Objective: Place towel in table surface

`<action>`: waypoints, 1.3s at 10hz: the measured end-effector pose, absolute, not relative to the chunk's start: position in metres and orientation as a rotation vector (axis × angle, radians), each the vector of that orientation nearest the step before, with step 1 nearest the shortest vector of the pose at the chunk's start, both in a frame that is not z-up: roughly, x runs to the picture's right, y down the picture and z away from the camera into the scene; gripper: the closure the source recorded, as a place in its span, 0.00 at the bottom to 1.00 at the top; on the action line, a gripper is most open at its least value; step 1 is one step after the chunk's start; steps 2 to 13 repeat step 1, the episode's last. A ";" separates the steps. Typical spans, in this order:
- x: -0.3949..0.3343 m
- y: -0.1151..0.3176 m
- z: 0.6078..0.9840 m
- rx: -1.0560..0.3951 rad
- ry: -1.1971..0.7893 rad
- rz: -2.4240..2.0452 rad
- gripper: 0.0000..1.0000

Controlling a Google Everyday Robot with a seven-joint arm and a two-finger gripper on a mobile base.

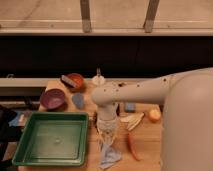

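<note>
Fingers of the gripper (pixel 107 139) seem to be part open above the towel (pixel 109 154), though the arm (pixel 140 92) hides much of them, so this is a judgement and not a clear sight. Gripper hangs low over the table (pixel 150 150), just right of the green tray (pixel 52 139). Towel lies below it in a loose fold on the wood near the front edge, beside a carrot (pixel 134 146). A banana (pixel 131 120) and an apple (pixel 154 115) lie to the right, well clear of the cloth. Most of the task appears done: the towel is over bare wood and down. What is left is the lifting away.
</note>
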State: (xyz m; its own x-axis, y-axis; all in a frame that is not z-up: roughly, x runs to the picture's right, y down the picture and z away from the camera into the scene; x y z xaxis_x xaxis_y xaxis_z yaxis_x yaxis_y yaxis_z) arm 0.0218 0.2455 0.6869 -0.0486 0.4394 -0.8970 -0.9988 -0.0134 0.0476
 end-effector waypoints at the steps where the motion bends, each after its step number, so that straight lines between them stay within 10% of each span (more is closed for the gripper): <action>1: 0.024 0.232 0.672 -0.810 0.860 1.453 0.68; 13: 0.024 0.232 0.672 -0.810 0.860 1.453 0.68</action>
